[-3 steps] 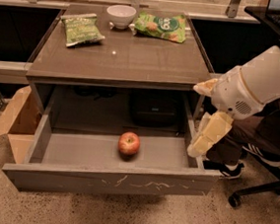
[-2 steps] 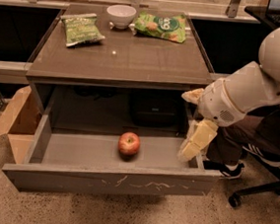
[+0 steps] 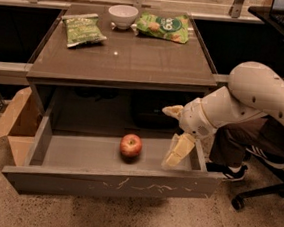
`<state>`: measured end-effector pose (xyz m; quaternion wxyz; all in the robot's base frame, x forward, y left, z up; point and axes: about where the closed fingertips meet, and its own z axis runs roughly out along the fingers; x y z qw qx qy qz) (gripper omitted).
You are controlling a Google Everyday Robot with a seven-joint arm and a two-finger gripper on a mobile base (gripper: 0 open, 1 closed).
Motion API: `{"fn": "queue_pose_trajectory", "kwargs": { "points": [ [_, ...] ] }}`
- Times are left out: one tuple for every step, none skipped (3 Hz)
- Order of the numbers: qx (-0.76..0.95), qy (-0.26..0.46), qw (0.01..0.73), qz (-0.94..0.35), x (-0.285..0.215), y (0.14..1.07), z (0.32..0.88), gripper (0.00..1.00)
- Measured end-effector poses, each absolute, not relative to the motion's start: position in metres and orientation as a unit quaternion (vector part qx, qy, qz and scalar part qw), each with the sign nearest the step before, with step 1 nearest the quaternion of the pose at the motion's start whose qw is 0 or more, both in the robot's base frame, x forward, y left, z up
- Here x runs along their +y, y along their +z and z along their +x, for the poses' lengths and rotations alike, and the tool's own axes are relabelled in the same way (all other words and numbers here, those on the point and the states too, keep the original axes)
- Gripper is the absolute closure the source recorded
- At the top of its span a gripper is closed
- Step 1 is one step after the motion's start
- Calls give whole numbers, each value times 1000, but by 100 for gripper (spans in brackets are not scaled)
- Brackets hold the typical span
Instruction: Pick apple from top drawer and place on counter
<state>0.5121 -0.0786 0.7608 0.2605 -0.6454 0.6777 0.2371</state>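
Note:
The red apple [image 3: 131, 145] lies in the middle of the open top drawer [image 3: 110, 183], which is pulled out from under the counter [image 3: 122, 58]. My gripper [image 3: 172, 136] reaches in from the right over the drawer's right part, to the right of the apple and apart from it. Its cream fingers [image 3: 178, 150] are spread wide, one pointing left and one pointing down into the drawer. It holds nothing.
On the counter stand a white bowl [image 3: 123, 15] and two green snack bags [image 3: 82, 28] [image 3: 164, 26] at the back. An open cardboard box [image 3: 15, 123] sits on the floor at the left. A seated person's legs [image 3: 234, 144] and an office chair are at the right.
My arm has moved left from beside the drawer's right wall to over the drawer, closer to the apple. The apple has not moved.

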Motion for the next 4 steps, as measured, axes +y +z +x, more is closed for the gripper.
{"fn": "queue_pose_trajectory", "kwargs": {
  "points": [
    [670, 259, 277, -638, -67, 733, 530, 0],
    [670, 275, 292, -625, -61, 711, 551, 0],
    [667, 285, 300, -619, -55, 696, 569, 0],
    [663, 283, 299, -626, -44, 684, 577, 0]
  ]
}}
